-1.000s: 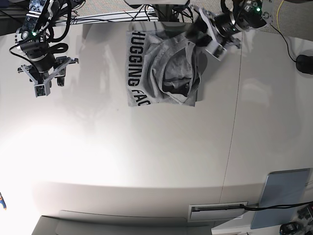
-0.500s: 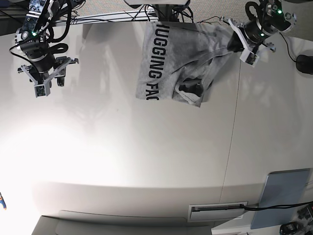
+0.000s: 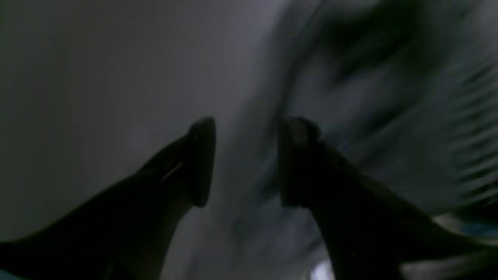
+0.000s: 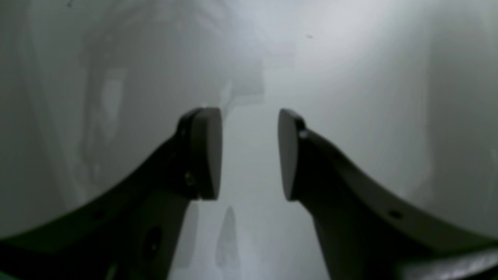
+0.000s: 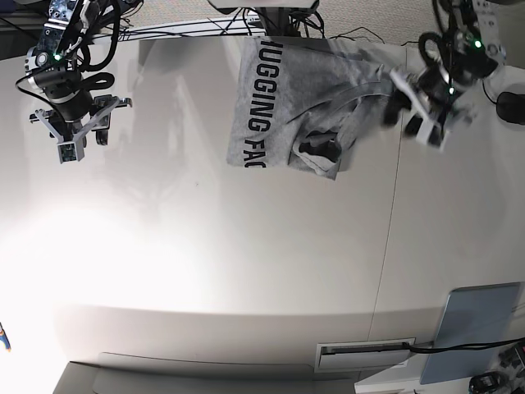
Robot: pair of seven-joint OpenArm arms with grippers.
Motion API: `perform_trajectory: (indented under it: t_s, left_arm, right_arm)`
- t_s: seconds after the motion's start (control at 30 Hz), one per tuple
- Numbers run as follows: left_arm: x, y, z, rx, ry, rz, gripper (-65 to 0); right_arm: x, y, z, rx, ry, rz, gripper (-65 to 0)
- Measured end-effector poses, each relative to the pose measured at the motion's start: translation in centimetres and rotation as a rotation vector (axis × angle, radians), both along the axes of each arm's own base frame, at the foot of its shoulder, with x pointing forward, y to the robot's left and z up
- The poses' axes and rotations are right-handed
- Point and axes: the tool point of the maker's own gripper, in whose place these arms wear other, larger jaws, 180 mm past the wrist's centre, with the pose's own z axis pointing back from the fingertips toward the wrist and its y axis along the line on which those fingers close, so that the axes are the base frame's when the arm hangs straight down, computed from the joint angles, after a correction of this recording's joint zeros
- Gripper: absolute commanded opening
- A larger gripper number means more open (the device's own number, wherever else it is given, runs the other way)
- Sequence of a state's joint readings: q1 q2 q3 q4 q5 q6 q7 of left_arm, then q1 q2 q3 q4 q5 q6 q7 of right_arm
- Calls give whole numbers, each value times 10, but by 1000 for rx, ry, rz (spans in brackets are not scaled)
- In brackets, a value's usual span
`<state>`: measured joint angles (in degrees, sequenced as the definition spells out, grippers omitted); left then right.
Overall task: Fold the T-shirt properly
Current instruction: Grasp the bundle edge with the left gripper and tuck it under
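T-shirt: your grey tee lies crumpled at the far edge of the table, a little right of centre in the base view. Black block lettering runs down its left side, and a bunched fold with a dark opening sits at its near right corner.
Table: you have a pale, glossy top with a strong glare patch at the near left and a thin seam running near to far on the right side.
Grey panel: you can see a flat grey sheet at the near right corner of the table, well apart from the tee.
Right gripper: on the base view's left, your claw hangs over bare table, well apart from the tee. The wrist view shows its two fingers standing apart with only table between them, holding nothing.
Left gripper: on the base view's right, your claw sits just beside the tee's right edge, blurred. In the wrist view its fingers stand apart with a clear gap, and blurred grey cloth fills the right side of the background. You cannot tell from that dark picture whether any cloth lies between them; the base view shows none gripped.
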<state>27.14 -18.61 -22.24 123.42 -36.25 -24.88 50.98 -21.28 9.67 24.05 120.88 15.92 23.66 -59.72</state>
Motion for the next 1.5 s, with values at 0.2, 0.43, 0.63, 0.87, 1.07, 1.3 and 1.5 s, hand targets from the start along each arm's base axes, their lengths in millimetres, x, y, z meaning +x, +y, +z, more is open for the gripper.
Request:
perform_trajectory:
  t_s: [0.2,0.43,0.63,0.87,1.07,1.3,1.5]
  left_arm:
    - [33,-24,11,-52,-57,-4,-375]
    - [53,-60,-32,-68,33,-62,-375]
    - [71,-71,-38,-125,46,-37,-375]
    - [64,-71,-55,-125,108,-53,-463]
    - [65,-71,-56,-124,112,-52,-650]
    - [95,-2,-48,29,59,162,-650]
    - [95,30,-48,107,48,236,-650]
  right_arm:
    - [0,0,0,0,0,0,-409]
    - [-1,0,-1,0,5,-1,-409]
    - [-3,-1,-3,-1,21,-5,-409]
    - [-4,-1,-3,-1,26,-6,-409]
    - [-4,-1,-3,-1,27,-5,-409]
    - [-4,-1,-3,-1,26,-5,-409]
    - [-3,-1,-3,-2,26,-5,-409]
